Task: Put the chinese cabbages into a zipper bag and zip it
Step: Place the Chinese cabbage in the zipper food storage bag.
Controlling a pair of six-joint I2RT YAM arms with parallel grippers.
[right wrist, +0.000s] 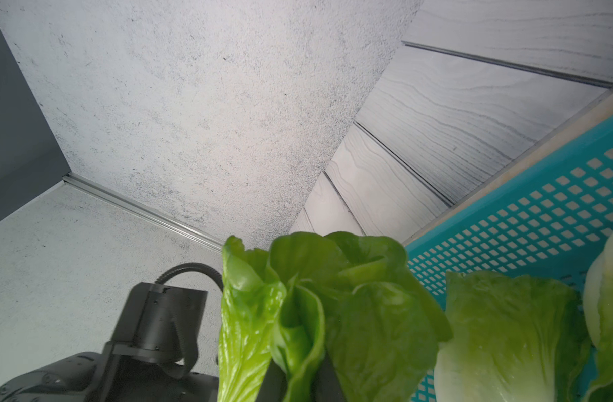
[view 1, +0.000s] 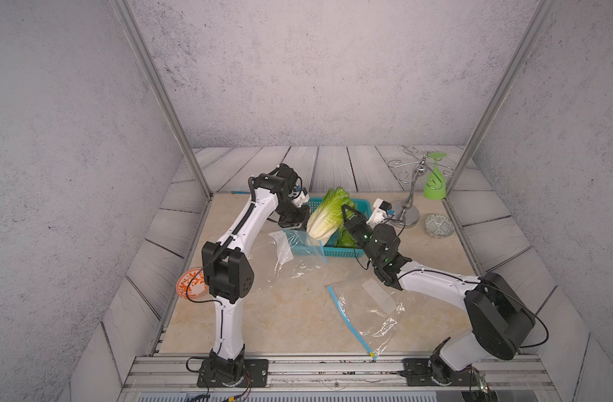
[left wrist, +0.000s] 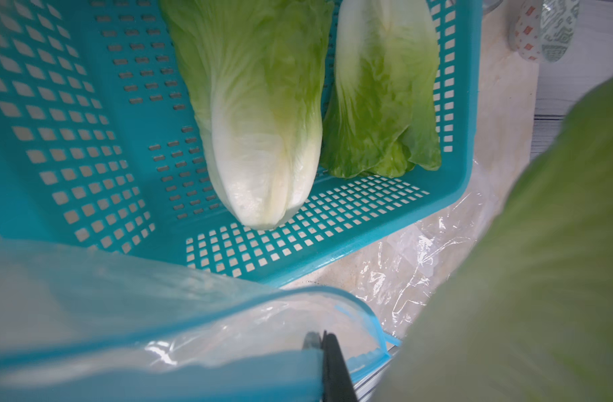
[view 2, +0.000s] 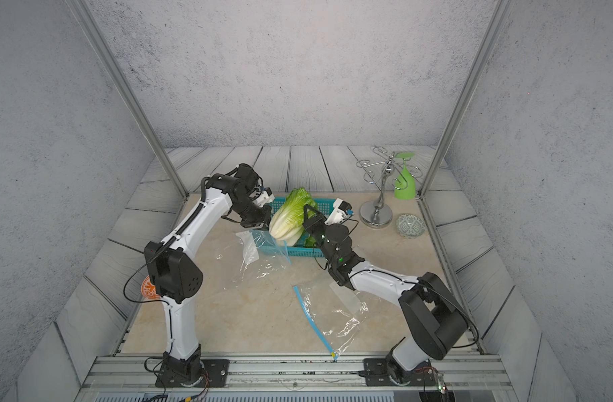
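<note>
Green-leaved, one cabbage (view 1: 324, 214) hangs over a corner of the basket (view 1: 346, 251), pinched by its leaves in the closed right gripper (view 1: 346, 216); two other cabbages (left wrist: 263, 121) lie in the basket. Those leaves could slip or tear, and the slack bag (view 1: 287, 250), its rim clamped by the left gripper (view 1: 292, 227), could fold shut. The cabbage's long axis is steep: stalk down toward the bag mouth, leaves up.

Right claw (right wrist: 299, 381) pinches held cabbage (right wrist: 332, 306), leaf tips up. Second cabbage (right wrist: 506, 334) and third cabbage (right wrist: 607, 296) lie in teal basket (right wrist: 541, 215) just beside.
</note>
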